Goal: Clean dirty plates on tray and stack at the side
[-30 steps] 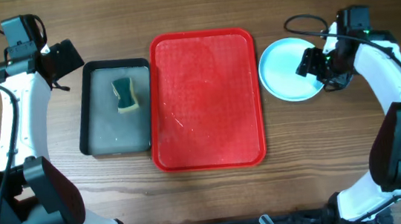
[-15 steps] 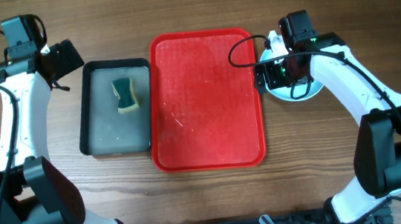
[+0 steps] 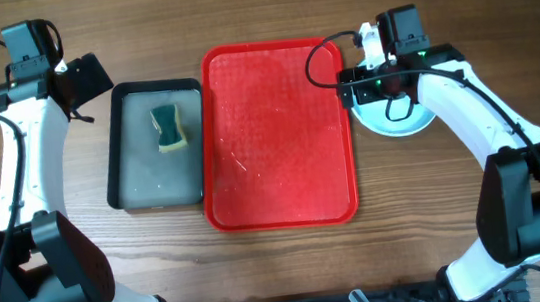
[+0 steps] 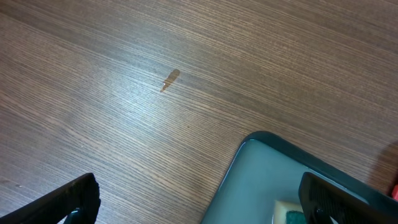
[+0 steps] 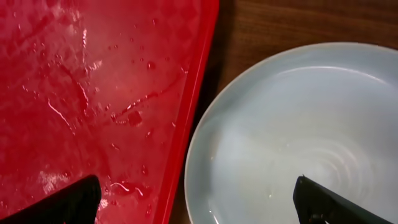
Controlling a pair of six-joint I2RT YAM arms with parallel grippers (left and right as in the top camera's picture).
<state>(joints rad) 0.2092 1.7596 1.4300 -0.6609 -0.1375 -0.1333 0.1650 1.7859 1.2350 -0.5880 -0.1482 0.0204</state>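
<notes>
Just beneath my right gripper [image 5: 198, 205], on the side away from the red tray [image 5: 93, 93], lies a pale blue plate [image 5: 298, 137]. It sits on the wooden table [image 5: 280, 18] with its rim close beside the tray's long edge but apart from it.

I judge the plate to be light, stiff plastic. Its face has a wet sheen, so it is likely slippery. The best hold looks to be the raised rim on the side nearest me, pinched with one finger over and one under. My right fingertips [image 5: 336, 202] stand wide apart and hold nothing. Beneath my other fingertip the tray carries no plates, only beads and streaks of water.

I cannot tell whether more plates lie stacked under this one, since only one top face shows. From overhead my own arm covers part of it, and my wrist view cuts off its far side.

Well beyond the tray, past the dark grey pan [image 3: 157, 173] and its sponge [image 3: 170, 126], my left gripper [image 4: 205, 205] hovers over wood, spread and empty. Its view catches only a corner of the pan.
</notes>
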